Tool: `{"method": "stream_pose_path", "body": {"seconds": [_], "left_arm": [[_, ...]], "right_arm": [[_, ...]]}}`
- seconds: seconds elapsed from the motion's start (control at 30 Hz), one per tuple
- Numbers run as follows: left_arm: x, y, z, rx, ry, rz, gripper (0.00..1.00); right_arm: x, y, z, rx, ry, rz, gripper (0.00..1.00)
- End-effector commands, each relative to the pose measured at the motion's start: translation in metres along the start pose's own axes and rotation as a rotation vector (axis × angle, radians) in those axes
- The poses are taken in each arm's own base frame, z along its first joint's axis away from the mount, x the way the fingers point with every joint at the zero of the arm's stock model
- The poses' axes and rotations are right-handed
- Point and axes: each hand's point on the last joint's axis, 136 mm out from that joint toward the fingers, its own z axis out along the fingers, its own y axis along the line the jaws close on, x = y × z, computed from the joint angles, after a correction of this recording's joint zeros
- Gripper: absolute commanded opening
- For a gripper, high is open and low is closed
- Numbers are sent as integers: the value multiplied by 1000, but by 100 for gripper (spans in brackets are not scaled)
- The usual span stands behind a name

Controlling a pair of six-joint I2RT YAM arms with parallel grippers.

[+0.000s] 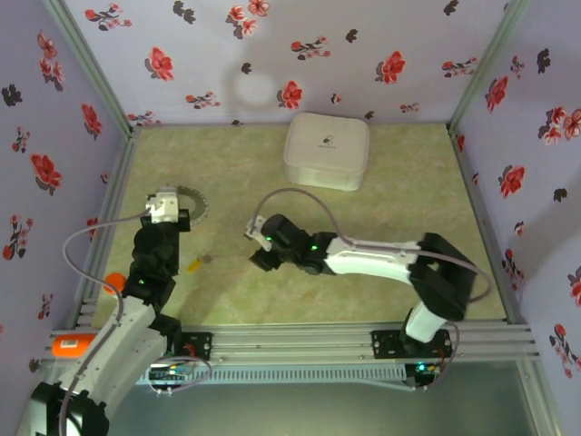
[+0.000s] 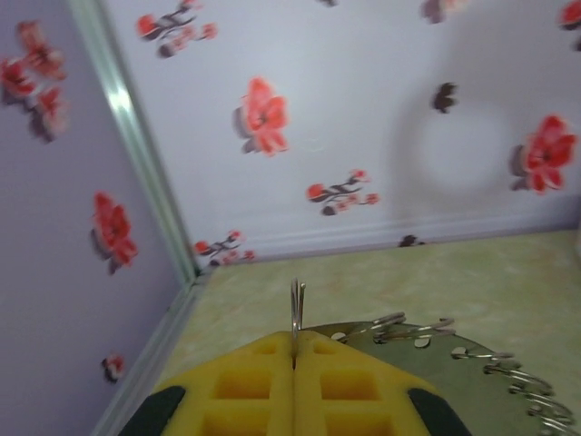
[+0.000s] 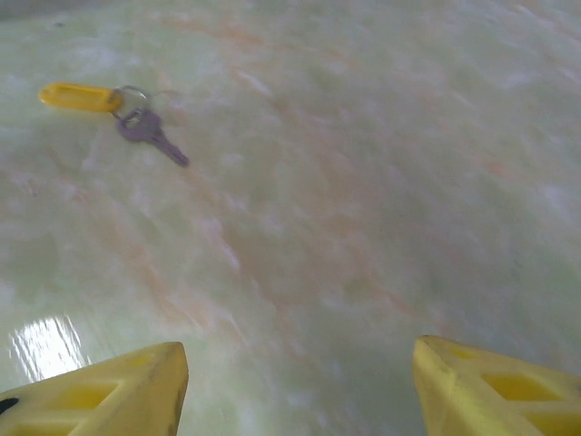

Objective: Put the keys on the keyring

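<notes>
The left end effector [image 2: 295,350] is closed, pinching a thin metal edge of the keyring [image 2: 418,338] near the left wall. The right end effector [image 3: 295,391] hangs open above the counter [image 3: 363,182]. Ahead of it, the yellow-headed key [image 3: 109,107] lies flat.

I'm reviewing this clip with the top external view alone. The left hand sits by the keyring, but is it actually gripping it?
Observer: Yes. The left wrist view has the left hand shut on a thin wire loop at the edge of the keyring.
Operator: And the other arm, carrying anything?
Observer: No. Its wrist view has the right hand open, with bare table between the fingers.
Operator: What lies ahead of it?
Observer: The yellow-tagged key, lying flat: a small ring joins the tag to a grey metal blade.
</notes>
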Motion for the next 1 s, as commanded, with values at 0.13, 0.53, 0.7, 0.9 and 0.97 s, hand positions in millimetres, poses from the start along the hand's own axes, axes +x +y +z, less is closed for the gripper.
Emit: {"method": "stream_pose_path", "body": {"seconds": [0.13,0.53,0.7,0.9,0.97], "left_arm": [[-36,38,1,-118,-65,-127,0],[-43,41,-2,-96,-112,-131,0],[-41,37,-2,-79,-121,-123,0],[-40,35,-3,-67,-128,-113,0],[-39,34,-3,-63,-130,-111,0]], "right_arm": [[-41,60,67,-164,-66,-126,69],[-58,83,146,-221,-114,-42,75],[-69,91,159,-256,-141,-29,77],[-67,99,174,-289,-129,-27,77],[-64,100,176,-291,-122,-29,76]]}}
